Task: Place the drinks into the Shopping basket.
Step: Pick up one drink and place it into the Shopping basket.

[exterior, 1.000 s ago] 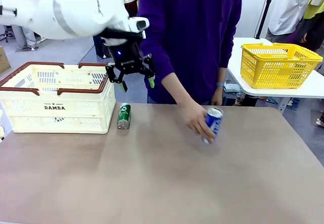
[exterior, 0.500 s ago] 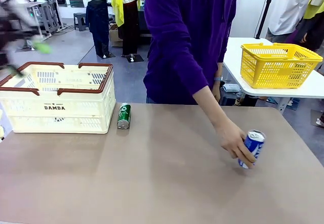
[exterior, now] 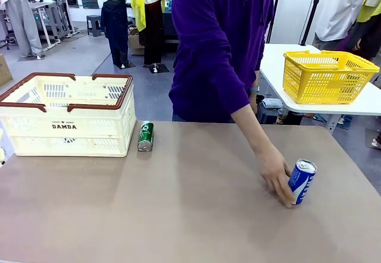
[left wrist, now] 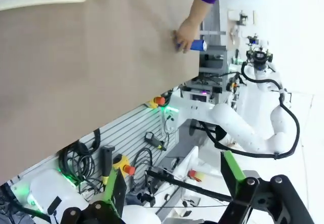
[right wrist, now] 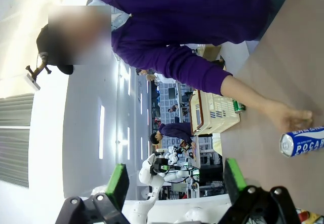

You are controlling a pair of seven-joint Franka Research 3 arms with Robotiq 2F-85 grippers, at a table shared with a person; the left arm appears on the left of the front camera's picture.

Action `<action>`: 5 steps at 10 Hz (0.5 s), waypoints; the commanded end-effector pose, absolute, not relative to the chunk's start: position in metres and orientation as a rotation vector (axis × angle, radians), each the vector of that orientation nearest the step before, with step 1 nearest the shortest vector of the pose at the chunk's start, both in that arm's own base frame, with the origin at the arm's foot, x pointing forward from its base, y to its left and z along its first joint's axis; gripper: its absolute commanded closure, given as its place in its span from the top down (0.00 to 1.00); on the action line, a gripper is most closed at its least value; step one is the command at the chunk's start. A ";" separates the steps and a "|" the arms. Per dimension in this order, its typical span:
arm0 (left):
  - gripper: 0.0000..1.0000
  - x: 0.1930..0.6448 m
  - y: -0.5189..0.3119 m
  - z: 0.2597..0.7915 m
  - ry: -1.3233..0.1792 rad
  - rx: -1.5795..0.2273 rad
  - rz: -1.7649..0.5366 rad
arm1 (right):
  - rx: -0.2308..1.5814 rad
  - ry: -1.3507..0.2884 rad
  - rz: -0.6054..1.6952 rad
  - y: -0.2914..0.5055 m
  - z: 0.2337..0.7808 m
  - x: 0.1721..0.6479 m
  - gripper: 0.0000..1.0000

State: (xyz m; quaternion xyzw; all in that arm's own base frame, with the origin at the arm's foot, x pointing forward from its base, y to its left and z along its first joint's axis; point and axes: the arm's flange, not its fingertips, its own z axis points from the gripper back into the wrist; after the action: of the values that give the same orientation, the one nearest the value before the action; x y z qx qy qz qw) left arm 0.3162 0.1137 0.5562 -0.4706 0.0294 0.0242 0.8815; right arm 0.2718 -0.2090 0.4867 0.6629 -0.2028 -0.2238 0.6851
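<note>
Front view: a blue can (exterior: 302, 181) stands near the right of the table (exterior: 178, 209), with a person's hand (exterior: 275, 171) touching it. A green can (exterior: 146, 135) sits just beside the Shopping basket (exterior: 89, 132), outside it. Wrist views show the left claw (left wrist: 173, 176) and right claw (right wrist: 176, 169) spread wide, holding nothing.

Cream-white slotted plastic crate (exterior: 65, 117): left end cut by frame edge. Slim blue can (exterior: 302, 181): left side partly behind person's hand (exterior: 275, 171). Slim green can (exterior: 146, 135): markings too small to read.
</note>
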 end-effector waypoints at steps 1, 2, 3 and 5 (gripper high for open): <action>1.00 0.341 0.072 0.563 0.113 -0.930 -0.007 | 1.496 -0.443 -0.509 -0.209 0.492 0.271 1.00; 1.00 0.361 0.045 0.567 0.135 -0.879 0.001 | 1.496 -0.443 -0.509 -0.209 0.492 0.271 1.00; 1.00 0.379 0.010 0.576 0.154 -0.786 0.024 | 1.496 -0.443 -0.509 -0.209 0.492 0.271 1.00; 1.00 0.402 -0.074 0.592 0.159 -0.559 0.030 | 1.496 -0.443 -0.509 -0.209 0.492 0.271 1.00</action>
State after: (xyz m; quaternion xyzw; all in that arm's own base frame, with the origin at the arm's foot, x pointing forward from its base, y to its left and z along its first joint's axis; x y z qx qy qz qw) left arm 0.3883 -0.0541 0.5832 -0.3425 0.0674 -0.0004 0.9371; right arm 0.2719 -0.2089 0.4869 0.6630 -0.2026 -0.2235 0.6852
